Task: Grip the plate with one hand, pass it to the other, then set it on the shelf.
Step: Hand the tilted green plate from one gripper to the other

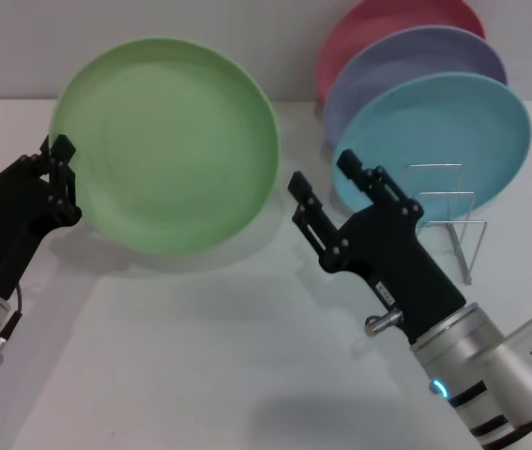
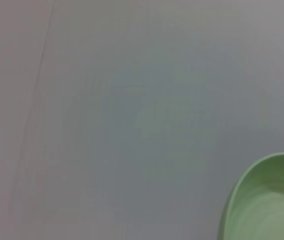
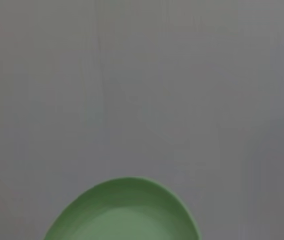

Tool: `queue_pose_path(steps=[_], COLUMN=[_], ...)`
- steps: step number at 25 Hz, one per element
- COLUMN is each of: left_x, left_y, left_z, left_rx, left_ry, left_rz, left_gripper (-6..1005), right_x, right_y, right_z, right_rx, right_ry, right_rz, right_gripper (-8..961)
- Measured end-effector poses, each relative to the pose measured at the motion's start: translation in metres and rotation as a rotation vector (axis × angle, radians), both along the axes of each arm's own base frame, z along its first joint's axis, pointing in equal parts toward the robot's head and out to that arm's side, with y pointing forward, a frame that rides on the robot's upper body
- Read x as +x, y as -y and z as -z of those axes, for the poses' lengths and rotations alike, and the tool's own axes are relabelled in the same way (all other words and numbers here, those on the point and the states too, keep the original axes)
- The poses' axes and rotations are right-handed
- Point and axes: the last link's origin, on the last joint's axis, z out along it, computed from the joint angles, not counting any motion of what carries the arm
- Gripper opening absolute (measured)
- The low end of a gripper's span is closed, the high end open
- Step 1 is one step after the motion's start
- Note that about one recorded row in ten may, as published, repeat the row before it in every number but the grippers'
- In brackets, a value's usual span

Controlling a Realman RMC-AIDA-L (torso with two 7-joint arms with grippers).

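Note:
The light green plate (image 1: 167, 145) is held up above the white table, tilted with its face toward me. My left gripper (image 1: 59, 167) is shut on its left rim. My right gripper (image 1: 327, 180) is open and empty just right of the plate's right rim, a small gap away from it. The plate's edge shows in the left wrist view (image 2: 267, 205) and in the right wrist view (image 3: 124, 212). The silver wire shelf (image 1: 455, 217) stands on the table at the right, behind my right gripper.
A turquoise-blue plate (image 1: 444, 141), a lavender plate (image 1: 416, 66) and a pink plate (image 1: 387, 23) stand on edge in the shelf's far slots. Bare wire dividers show at its near end. The white table (image 1: 200, 356) lies below both arms.

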Motion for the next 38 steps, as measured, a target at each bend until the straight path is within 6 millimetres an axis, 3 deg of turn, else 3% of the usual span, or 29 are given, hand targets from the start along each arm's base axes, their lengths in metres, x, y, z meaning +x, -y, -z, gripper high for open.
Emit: queue_pose_path(steps=[8,18,38], left_x=[-0.002,0.015,0.020], left_y=[0.003,0.016,0.022], left_z=[0.001,0.015,0.014], left_rx=[0.066,0.193,0.285], left_ry=[-0.104,-0.263,-0.316], left_rz=[0.020,0.028,-0.021], left_gripper=[58,59,62], right_x=[0.004,-0.001,-0.007], right_y=[-0.011,-0.031,-0.061], right_z=[0.009,0.021,0.022], right_rx=[-0.117,-0.198,-0.226], right_ry=[-0.037,0.046,0.094], right_rz=[0.052,0.049,0.080], right_gripper=[608,607,606])
